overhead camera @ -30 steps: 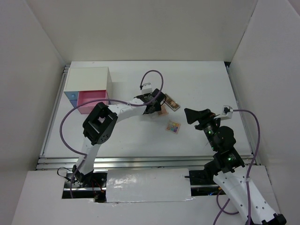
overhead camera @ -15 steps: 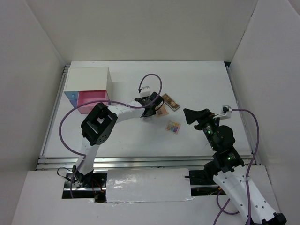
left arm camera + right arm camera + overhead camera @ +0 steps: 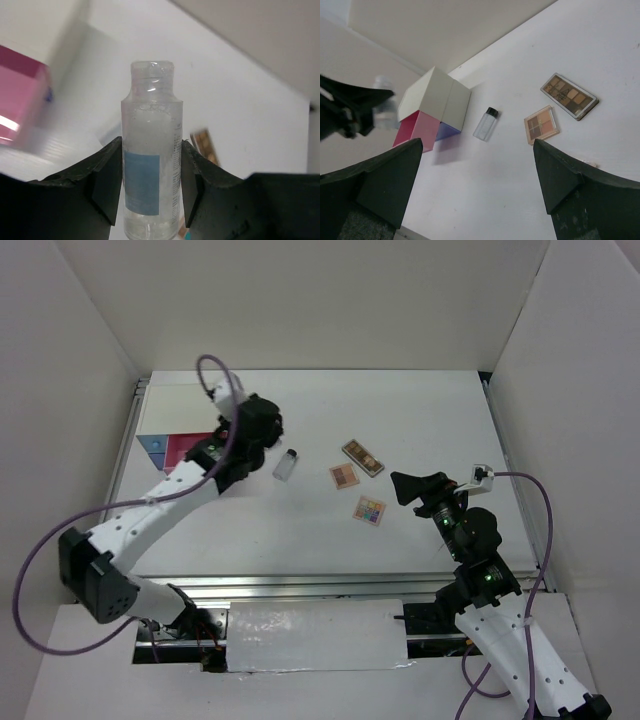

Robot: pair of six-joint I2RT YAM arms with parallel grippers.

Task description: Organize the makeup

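Left claw (image 3: 151, 186) clamps the clear tube (image 3: 152, 125) near the white box (image 3: 440, 97)

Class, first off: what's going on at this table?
The left hand grips a clear tube, held up near the white drawer box. The right hand hangs open, holding nothing. On the table lie a dark-capped bottle, a brown palette, a pinkish-tan palette and a multicoloured palette, none put away yet.

Bright, even light; soft shadows. Left wrist: clear tube (image 3: 151, 150) sharp, pink drawer (image 3: 21, 97) blurred.
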